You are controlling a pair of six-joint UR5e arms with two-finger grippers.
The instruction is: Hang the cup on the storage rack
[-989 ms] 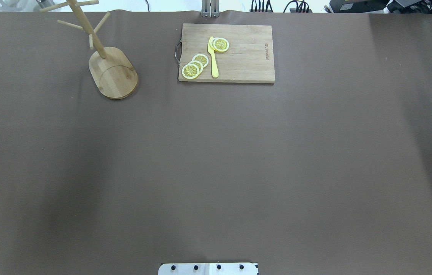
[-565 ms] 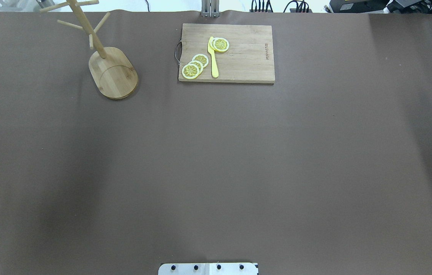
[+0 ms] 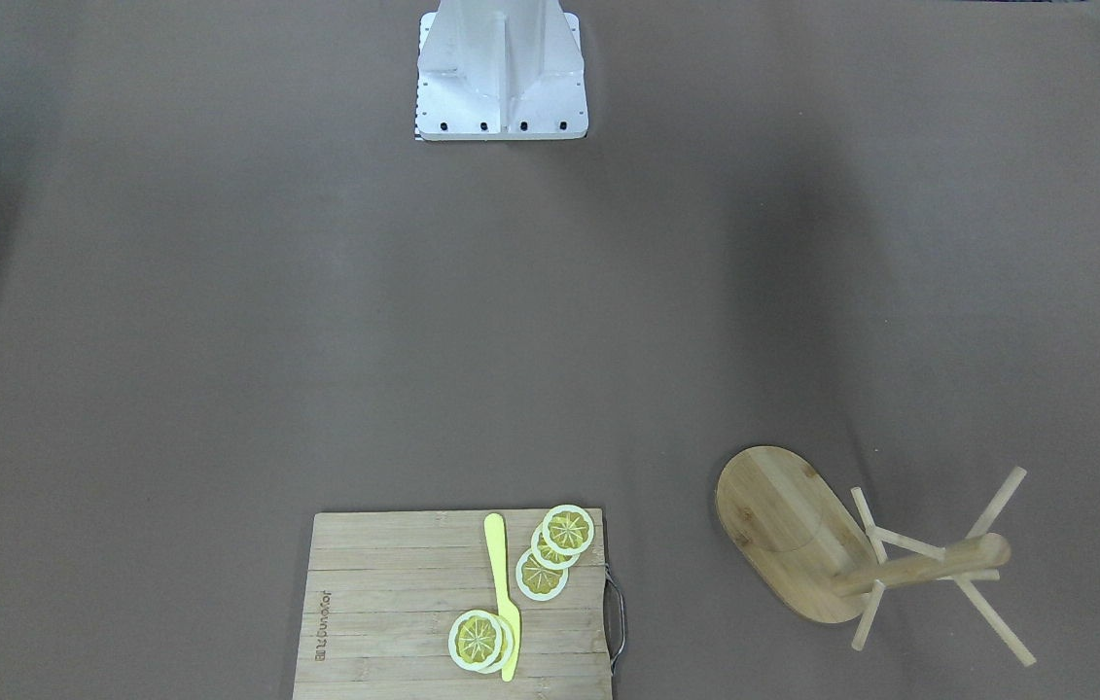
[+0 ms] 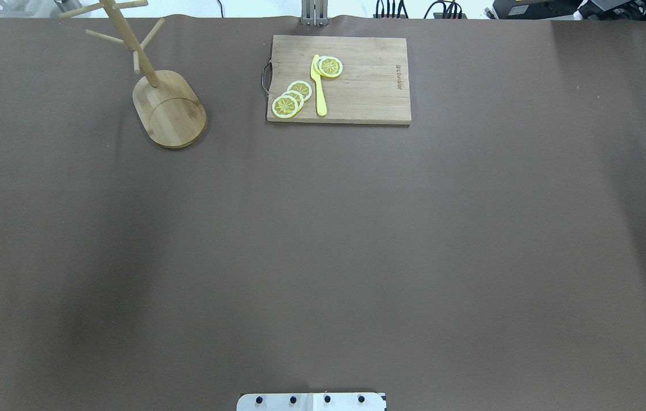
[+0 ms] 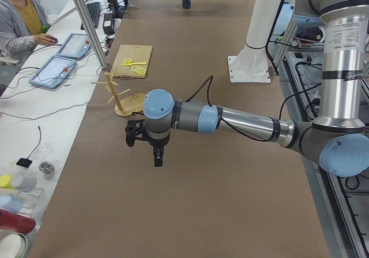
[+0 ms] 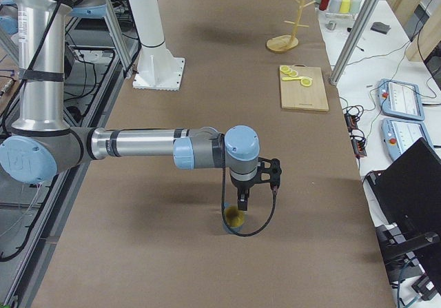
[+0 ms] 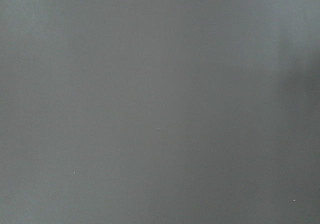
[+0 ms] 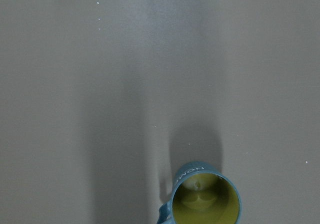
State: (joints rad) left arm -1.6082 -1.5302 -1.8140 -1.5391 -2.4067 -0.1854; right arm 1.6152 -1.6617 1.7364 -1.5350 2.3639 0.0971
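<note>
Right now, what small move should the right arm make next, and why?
Probably lower the right gripper toward the HOME mug: it stands upright on the table just below the gripper, not yet hung, far from the mug tree.

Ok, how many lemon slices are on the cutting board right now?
5, all on the cutting board: three overlapping slices beside the yellow knife, two stacked at its far end. More may hide underneath.

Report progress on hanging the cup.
Done: nothing; the storage rack has bare pegs. In hand: the right gripper hangs above the cup, upright on the table. Left: grasp it, carry it across, hook its handle on a peg.
</note>
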